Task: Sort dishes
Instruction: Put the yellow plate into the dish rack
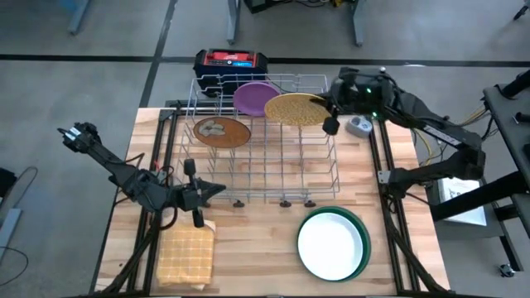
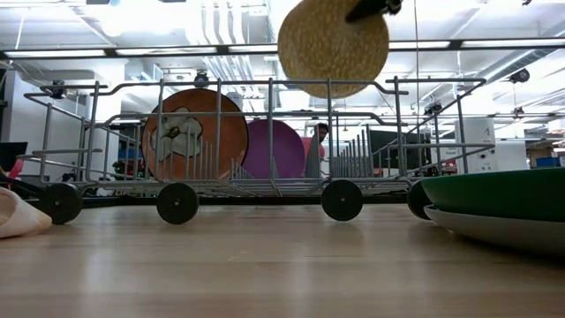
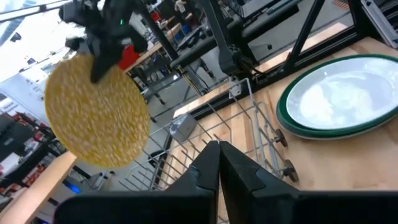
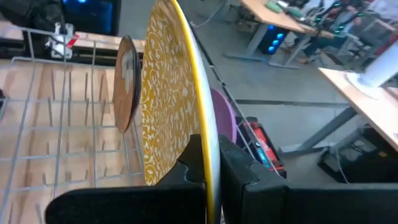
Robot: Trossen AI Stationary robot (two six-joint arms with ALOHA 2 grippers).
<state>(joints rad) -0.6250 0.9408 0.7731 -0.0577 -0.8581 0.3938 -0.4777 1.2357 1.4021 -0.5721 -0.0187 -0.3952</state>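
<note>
Right claw (image 4: 211,165) clamped on yellow plate (image 1: 295,108), held edge-down above rack (image 1: 263,186); left claw (image 3: 219,163) together, idle.

The rack's (image 1: 263,145) front rows stood free. Its back corner was crowded: the brown plate (image 1: 221,132) and purple plate (image 1: 255,97) stood upright (the yellow plate (image 1: 296,109) hung above). Stacked plates (image 1: 333,242) blocked the desk's (image 1: 257,248) front right.

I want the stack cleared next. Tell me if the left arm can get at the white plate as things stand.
Probably yes. The white plate lies face up on top of the green plate on open table, nothing over it. The left hand is shut and empty beside the rack, whose front corner it must skirt.
</note>
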